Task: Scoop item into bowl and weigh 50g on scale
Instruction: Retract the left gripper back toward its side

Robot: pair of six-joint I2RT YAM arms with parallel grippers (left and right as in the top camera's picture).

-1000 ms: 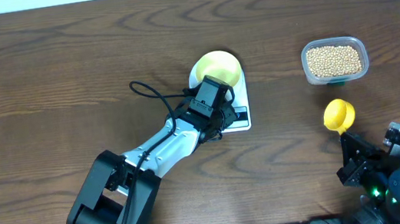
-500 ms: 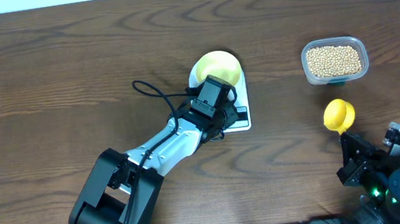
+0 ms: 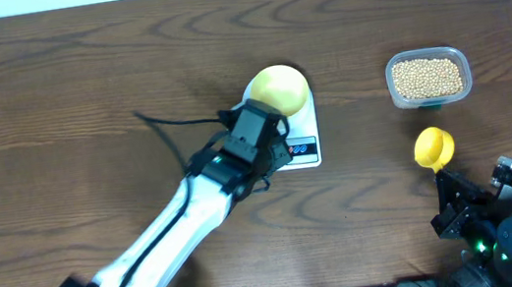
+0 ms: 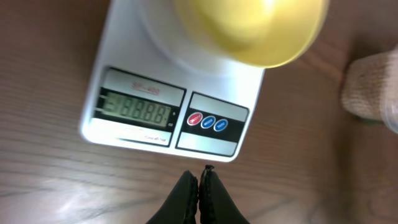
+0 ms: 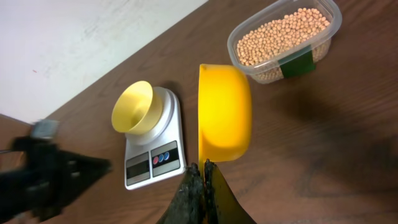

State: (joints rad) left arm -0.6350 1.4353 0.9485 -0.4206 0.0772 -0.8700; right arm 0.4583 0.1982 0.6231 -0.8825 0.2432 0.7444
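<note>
Since the left gripper (image 4: 200,175), shut and empty, has been drawn back and the scale (image 4: 118,56) is seen lit, scooping can be started: bowl (image 3: 278,88) on scale, beans (image 3: 428,78) in tub (image 3: 394,95), right gripper (image 5: 203,165) shut by scoop (image 3: 432,146)

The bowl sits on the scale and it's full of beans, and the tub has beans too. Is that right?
Not quite. The bowl does sit on the scale, but it is empty, not full of beans. The right wrist view looks into it and shows only its bare yellow inside. The tub does have beans in it.
</note>
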